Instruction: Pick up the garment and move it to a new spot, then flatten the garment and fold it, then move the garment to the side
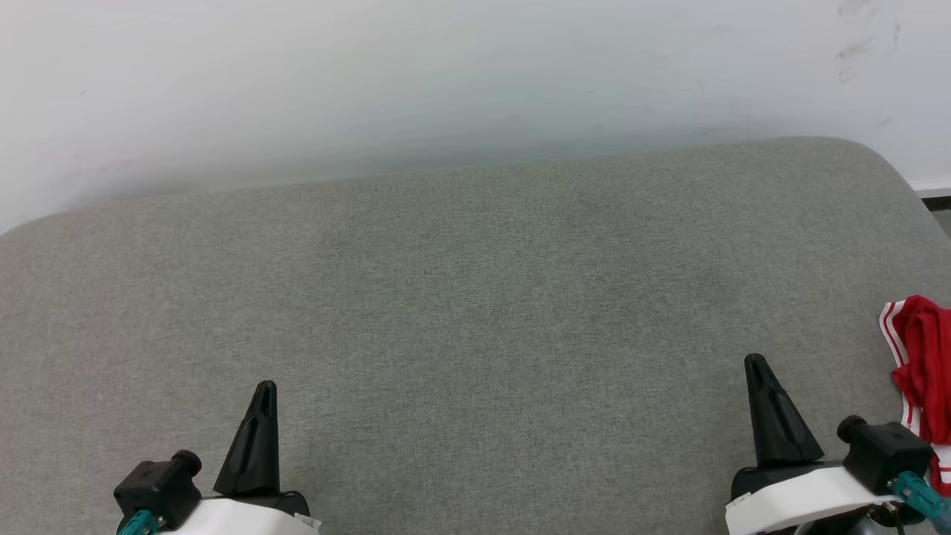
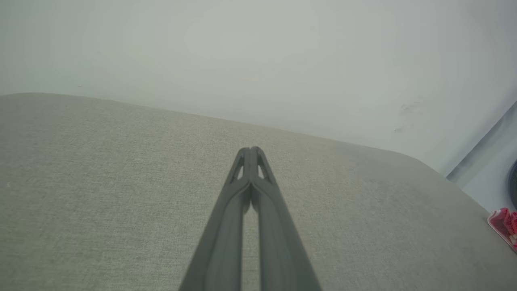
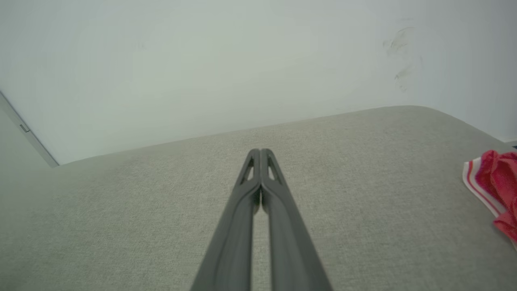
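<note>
Left claw [image 1: 265, 388] closed and empty, right claw [image 1: 757, 364] likewise, garment [image 1: 923, 357] seemingly bunched, near its right side

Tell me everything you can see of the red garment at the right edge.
The garment is soft red cloth, crumpled into folds rather than spread flat, with a white edge carrying thin red stripes along its left side. It lies on the grey fabric surface near that surface's right end. The picture's edge cuts it off, so its full shape cannot be told. The right gripper stands to its left, fingers clear of it; nothing holds it.
</note>
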